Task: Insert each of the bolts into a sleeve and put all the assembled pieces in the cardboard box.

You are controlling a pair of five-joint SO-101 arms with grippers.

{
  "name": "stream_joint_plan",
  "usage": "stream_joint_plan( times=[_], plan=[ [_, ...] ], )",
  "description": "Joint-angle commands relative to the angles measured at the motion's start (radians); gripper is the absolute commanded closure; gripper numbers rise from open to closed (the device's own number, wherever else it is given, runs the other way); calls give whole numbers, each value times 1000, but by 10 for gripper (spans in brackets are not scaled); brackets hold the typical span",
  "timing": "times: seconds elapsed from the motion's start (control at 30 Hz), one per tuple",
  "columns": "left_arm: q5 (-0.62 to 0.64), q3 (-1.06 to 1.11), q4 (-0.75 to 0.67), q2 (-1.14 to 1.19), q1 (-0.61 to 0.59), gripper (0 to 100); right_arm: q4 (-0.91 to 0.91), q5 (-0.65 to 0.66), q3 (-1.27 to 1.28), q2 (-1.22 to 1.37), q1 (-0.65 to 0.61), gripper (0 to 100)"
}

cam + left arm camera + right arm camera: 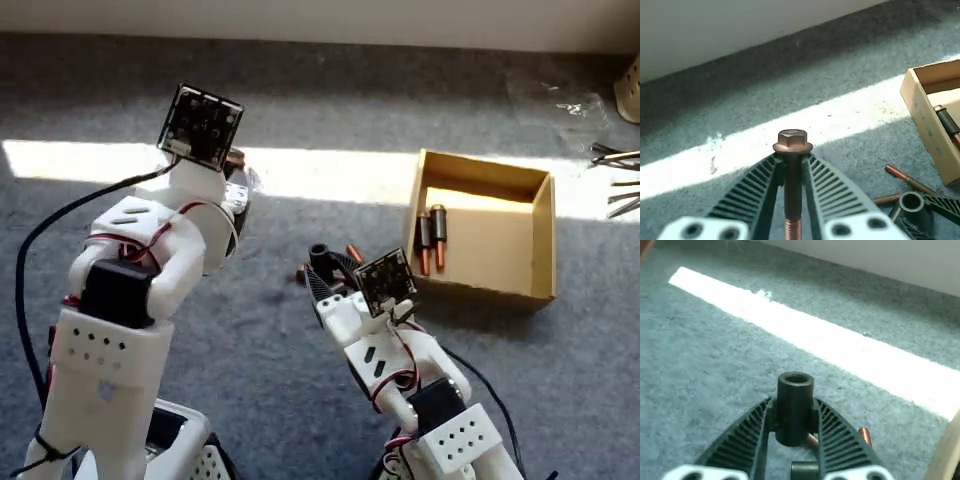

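Left claw (794, 160) grips a copper, hex-headed bolt (792, 142); right claw (793, 406) clamps a black hollow sleeve (795, 390)

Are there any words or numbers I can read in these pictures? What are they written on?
None can be read.
Box: faint bluish marks on its outer wall, too blurred to read.
Bolt: no writing to be seen.
Sleeve: no writing to be seen.
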Motion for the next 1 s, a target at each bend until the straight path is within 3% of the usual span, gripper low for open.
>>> stream_joint_plan(
  times=[0.0, 0.17, 0.4, 0.63, 0.73, 0.97],
  plan=[
    [-9, 13, -21, -122, -4, 994, -35, -2, -127, -10, -25, 994],
    [-12, 145, -43, -315, 15, 994, -33, -2, -213, -10, -67, 994],
    [-12, 348, -238, -575, 13, 994, -31, -3, -234, -12, -117, 994],
    [-8, 446, -342, -622, 13, 994, -24, 9, -217, -122, -113, 994],
    [-8, 446, -350, -627, 13, 994, 5, 81, -176, -234, -114, 994],
    [-8, 506, -348, -687, 15, 994, 93, 80, -38, -363, -114, 994]
  ],
)
